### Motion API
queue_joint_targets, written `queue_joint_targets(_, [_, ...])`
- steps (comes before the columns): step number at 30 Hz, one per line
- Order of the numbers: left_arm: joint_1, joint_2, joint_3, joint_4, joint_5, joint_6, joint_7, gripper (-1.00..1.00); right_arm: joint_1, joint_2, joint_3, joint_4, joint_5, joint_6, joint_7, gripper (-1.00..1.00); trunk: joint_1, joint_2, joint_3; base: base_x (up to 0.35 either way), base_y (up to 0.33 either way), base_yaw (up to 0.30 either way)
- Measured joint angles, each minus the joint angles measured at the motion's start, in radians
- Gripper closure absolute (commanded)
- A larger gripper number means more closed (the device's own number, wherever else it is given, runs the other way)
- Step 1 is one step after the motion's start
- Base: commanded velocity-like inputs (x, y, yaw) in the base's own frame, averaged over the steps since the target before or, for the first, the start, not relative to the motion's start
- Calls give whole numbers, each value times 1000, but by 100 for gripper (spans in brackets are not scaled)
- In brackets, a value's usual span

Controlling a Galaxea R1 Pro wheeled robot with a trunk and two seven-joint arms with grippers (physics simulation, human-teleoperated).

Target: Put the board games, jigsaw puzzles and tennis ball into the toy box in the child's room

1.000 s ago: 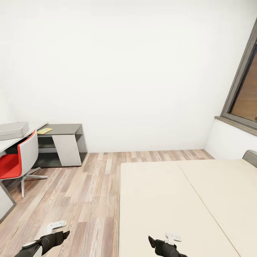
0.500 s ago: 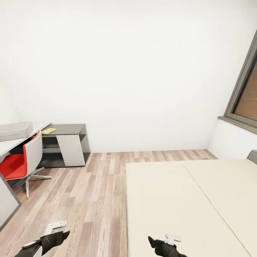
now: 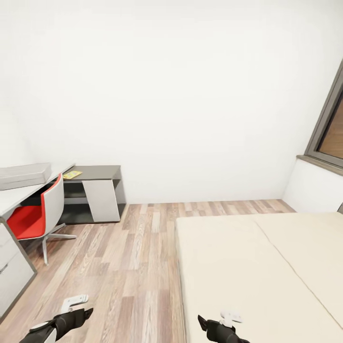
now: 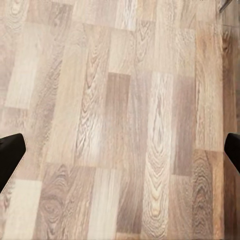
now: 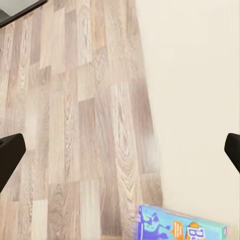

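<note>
Jaws wide apart, board game [image 5: 181,225] on bed [image 5: 195,100]

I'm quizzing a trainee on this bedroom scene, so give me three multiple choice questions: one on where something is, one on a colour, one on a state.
1. Where does the colourful board game box lie?
A. on the bed
B. on the chair
C. on the low shelf unit

2. What colour is the chair seat?
A. blue
B. red
C. green

3. How do the jaws of the left gripper stand?
A. shut on a ball
B. shut on a box
C. open, with nothing between them

Answers:
1 A: the right wrist view shows it on the bed, near the edge.
2 B: red seat, pale grey shell.
3 C: the fingertips sit far apart over the bare wood floor.
</note>
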Motion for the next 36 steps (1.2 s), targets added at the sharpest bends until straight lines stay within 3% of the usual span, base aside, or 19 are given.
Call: queue_joint_targets(36, [0,0,0,0,0,0,0,-100,0,0,0,0,-1,0,0,-100,0,0,0,0,229,0])
